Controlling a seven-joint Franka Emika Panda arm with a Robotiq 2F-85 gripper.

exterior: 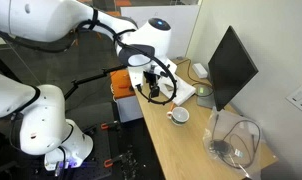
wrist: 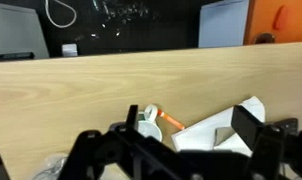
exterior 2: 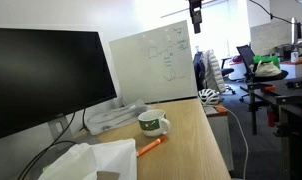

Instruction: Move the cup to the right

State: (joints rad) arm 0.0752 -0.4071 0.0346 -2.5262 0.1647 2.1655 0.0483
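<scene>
The cup (exterior: 178,116) is small and white. It stands upright on the wooden table, in front of the monitor. It also shows in an exterior view (exterior 2: 151,123) and in the wrist view (wrist: 146,123). An orange marker (exterior 2: 149,147) lies just beside it, also seen in the wrist view (wrist: 174,124). My gripper (exterior: 154,88) is open and empty, well above the table and apart from the cup. It hangs at the top of an exterior view (exterior 2: 196,17). In the wrist view its fingers (wrist: 190,122) frame the cup and the marker from high up.
A black monitor (exterior: 231,65) stands at the table's far side. A clear container with cables (exterior: 236,140) is near it. White paper (wrist: 226,125) lies by the marker. A whiteboard (exterior 2: 161,60) leans behind the cup. A pale dome object (exterior: 199,71) sits further back.
</scene>
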